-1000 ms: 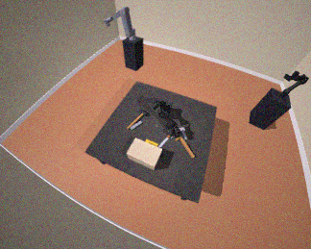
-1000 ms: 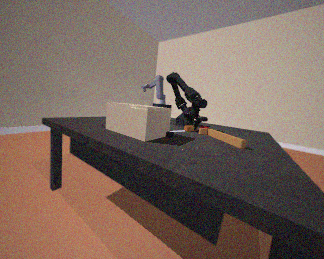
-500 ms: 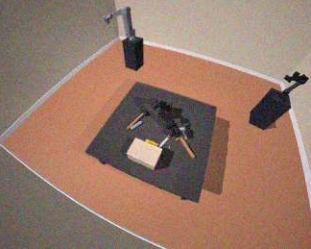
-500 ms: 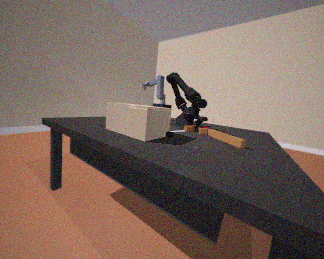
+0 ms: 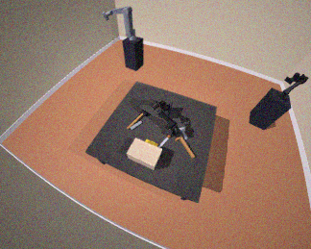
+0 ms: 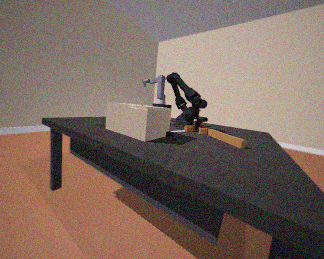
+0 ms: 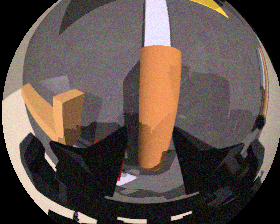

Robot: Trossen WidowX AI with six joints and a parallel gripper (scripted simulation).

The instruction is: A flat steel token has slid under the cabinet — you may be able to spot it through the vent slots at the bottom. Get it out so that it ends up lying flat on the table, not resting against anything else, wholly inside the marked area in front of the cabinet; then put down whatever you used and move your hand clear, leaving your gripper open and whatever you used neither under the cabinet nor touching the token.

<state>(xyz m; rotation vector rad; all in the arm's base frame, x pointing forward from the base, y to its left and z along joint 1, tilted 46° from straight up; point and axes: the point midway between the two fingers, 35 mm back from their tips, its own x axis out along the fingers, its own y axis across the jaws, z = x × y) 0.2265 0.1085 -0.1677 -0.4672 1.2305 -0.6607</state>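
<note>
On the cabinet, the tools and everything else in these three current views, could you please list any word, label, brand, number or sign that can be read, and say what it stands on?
None: no readable text shows on the cabinet, the orange-handled tool or the table.
Any lettering too small or blurred to make out cannot be ruled out.

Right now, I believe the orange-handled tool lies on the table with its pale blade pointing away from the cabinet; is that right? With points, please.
Not quite: the pale blade (image 5: 163,141) (image 6: 178,131) (image 7: 157,27) points toward the cabinet (image 5: 144,153) (image 6: 139,121), as the top view shows. The tool does lie on the table (image 5: 114,140) (image 6: 229,176) (image 7: 105,50).
</note>
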